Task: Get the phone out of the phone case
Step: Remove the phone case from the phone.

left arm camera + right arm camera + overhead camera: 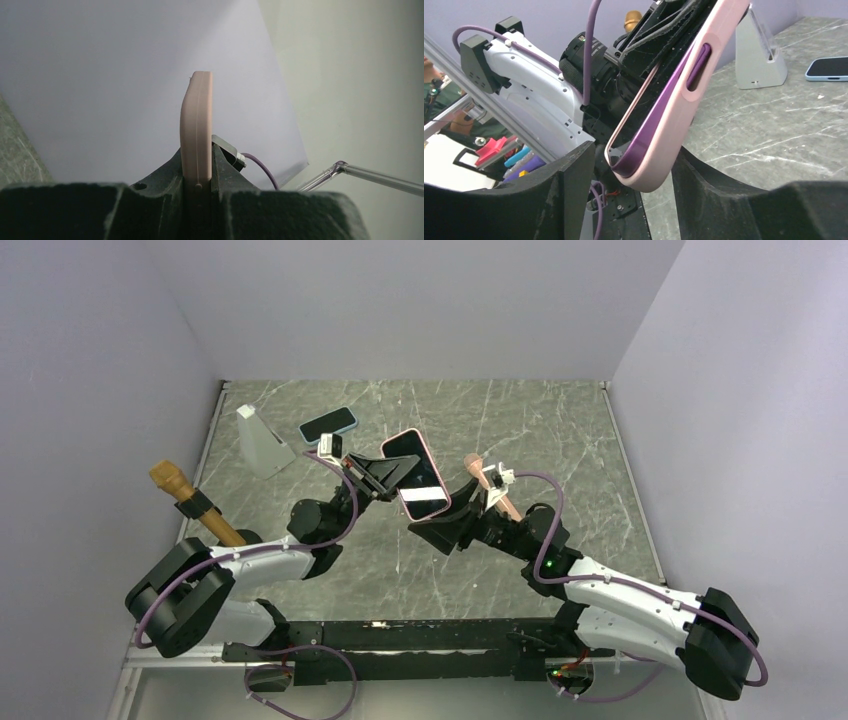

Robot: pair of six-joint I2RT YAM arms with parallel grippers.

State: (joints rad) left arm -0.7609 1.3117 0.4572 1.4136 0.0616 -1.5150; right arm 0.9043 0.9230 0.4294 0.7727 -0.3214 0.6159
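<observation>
Two claws mid-peel: left claw (398, 472) clamped on phone case (664, 150), right claw (437, 532) apart around its corner; next, pinch and strip it

Soft, even light from above; the top view was crisp, the wrist views murkier.
The desk (560, 440) showed a pale sheen on its marble and only faint shadows under the arms. In the left wrist view the left gripper (196, 170) was dark and underexposed against a washed-out wall (100, 75), and the phone case (196, 120) looked slightly soft. In the right wrist view the right gripper (634, 170) was near-black and blurred in the foreground, while the case's pink edge caught a mild highlight.
</observation>
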